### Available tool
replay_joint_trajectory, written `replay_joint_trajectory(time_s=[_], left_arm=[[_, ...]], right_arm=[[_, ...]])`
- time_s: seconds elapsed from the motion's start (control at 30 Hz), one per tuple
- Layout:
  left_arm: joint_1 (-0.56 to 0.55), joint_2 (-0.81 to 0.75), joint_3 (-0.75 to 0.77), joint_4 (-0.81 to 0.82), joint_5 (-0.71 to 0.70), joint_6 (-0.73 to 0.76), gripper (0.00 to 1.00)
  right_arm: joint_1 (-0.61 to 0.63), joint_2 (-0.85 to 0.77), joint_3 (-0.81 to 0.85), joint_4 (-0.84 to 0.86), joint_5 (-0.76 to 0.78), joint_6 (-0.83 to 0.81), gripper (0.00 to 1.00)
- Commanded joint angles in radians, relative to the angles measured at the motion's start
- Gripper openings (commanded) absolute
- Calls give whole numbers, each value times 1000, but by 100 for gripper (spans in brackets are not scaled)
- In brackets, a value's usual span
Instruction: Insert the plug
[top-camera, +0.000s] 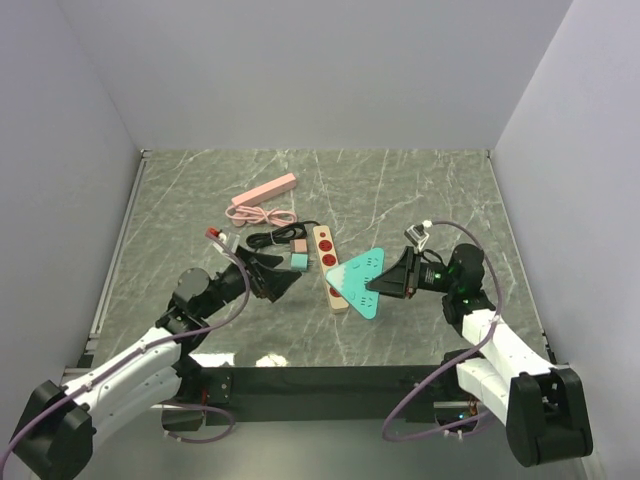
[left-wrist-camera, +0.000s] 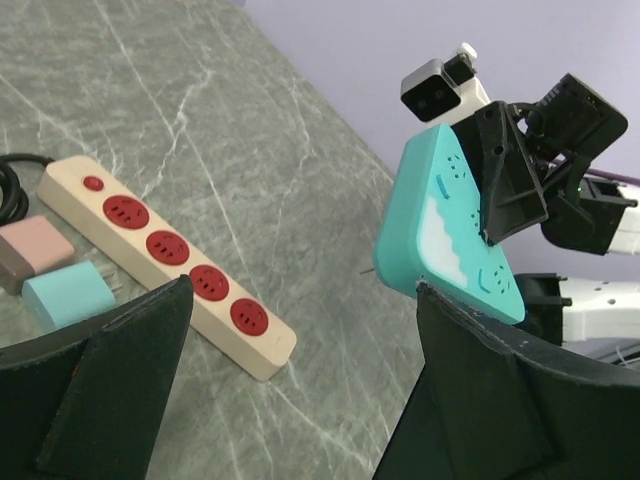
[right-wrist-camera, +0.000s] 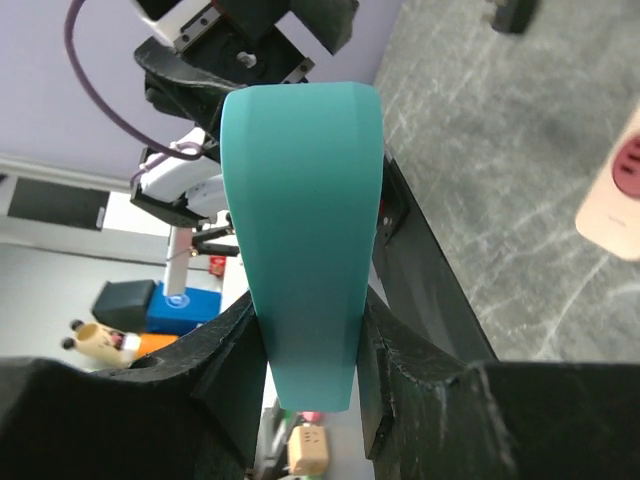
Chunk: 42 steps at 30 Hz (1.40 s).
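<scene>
My right gripper (top-camera: 395, 280) is shut on a teal triangular adapter (top-camera: 362, 282) with socket holes on its face and holds it tilted above the table, just right of a beige power strip (top-camera: 329, 268) with red sockets. In the right wrist view the adapter (right-wrist-camera: 305, 230) is pinched between both fingers. My left gripper (top-camera: 280, 278) is open and empty, well above the table left of the strip's near end. The left wrist view shows the strip (left-wrist-camera: 170, 262), the adapter (left-wrist-camera: 445, 230), a small teal plug (left-wrist-camera: 68, 296) and a pink plug (left-wrist-camera: 35, 246).
A pink power strip (top-camera: 265, 190) and its coiled pink cable (top-camera: 262, 216) lie at the back left. A black cable (top-camera: 275, 238) loops beside the two small plugs (top-camera: 298, 260). Grey walls enclose the marble table on three sides.
</scene>
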<state>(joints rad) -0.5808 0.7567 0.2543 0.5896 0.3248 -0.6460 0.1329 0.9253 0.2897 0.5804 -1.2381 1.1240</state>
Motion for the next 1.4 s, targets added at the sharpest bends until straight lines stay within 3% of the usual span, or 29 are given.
replay_joint_trajectory(time_s=[0.0, 0.1, 0.13, 0.37, 0.6, 0.83, 1.13, 1.37], left_arm=[[6, 18, -12, 64, 20, 32, 99], [4, 65, 2, 55, -19, 54, 99], [4, 84, 5, 59, -23, 57, 99], [4, 298, 8, 219, 54, 13, 99], [4, 424, 71, 205, 33, 51, 96], [-4, 486, 88, 191, 0, 69, 96], [-45, 607, 149, 240, 16, 65, 96], [-54, 655, 171, 289, 65, 51, 96]], right_arm=[[-6, -8, 20, -51, -12, -50, 0], [-3, -45, 84, -273, 34, -211, 0], [-6, -40, 83, -277, 37, -222, 0], [-6, 1, 16, -199, 68, -198, 0], [-16, 43, 35, -154, 69, -221, 0], [-47, 182, 8, -76, 45, -228, 0], [-44, 198, 20, -221, 84, -348, 0], [-32, 288, 16, -188, 78, -351, 0]])
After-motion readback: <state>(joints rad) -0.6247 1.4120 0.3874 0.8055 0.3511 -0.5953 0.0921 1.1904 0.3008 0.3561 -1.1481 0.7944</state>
